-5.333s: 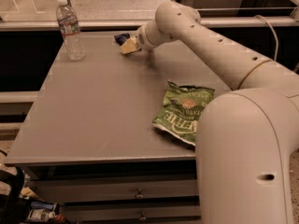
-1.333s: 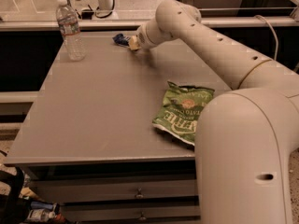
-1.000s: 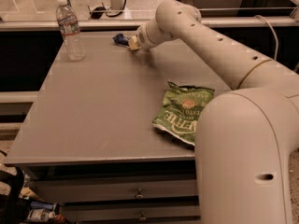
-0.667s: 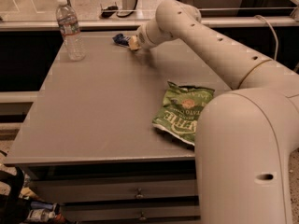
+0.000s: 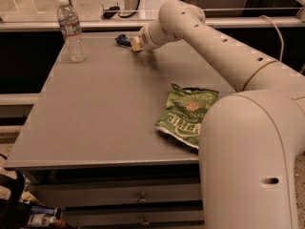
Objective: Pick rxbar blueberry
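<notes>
Tan matt gripper (image 5: 137,43) at far edge of table (image 5: 105,109), against rxbar blueberry (image 5: 123,40); dark wrapper, slight sheen. Smooth matt plastic shell on arm (image 5: 224,56). Matt grey smooth tabletop. Clear plastic bottle (image 5: 71,30). Crinkled glossy chip bag (image 5: 188,116).

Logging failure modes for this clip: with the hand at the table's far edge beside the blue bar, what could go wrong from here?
1. The rxbar blueberry lies near the far edge of the table, with the hand right against it; a nudge might push it off the back.
2. The bar lies flat, so a grasp may slip.
3. The water bottle stands upright nearby; a leftward sweep could topple it.
</notes>
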Motion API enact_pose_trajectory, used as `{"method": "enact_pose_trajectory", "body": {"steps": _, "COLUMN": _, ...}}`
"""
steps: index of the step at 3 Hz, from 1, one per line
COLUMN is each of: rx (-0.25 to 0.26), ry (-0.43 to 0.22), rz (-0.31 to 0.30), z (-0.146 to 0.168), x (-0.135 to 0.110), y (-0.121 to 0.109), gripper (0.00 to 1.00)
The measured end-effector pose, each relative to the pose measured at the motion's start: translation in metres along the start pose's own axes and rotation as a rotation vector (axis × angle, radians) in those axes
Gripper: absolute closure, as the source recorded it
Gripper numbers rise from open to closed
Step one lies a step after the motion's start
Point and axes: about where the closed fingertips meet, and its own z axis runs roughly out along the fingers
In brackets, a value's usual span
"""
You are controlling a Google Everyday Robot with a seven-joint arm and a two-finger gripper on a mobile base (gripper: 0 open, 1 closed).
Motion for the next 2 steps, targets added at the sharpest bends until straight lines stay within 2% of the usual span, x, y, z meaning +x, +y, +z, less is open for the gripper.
{"method": "enact_pose_trajectory", "body": {"steps": 2, "rx": 0.0, "ry": 0.0, "rz": 0.0, "z": -0.0001, "x": -0.0001, "y": 0.0, "gripper": 1.0}}
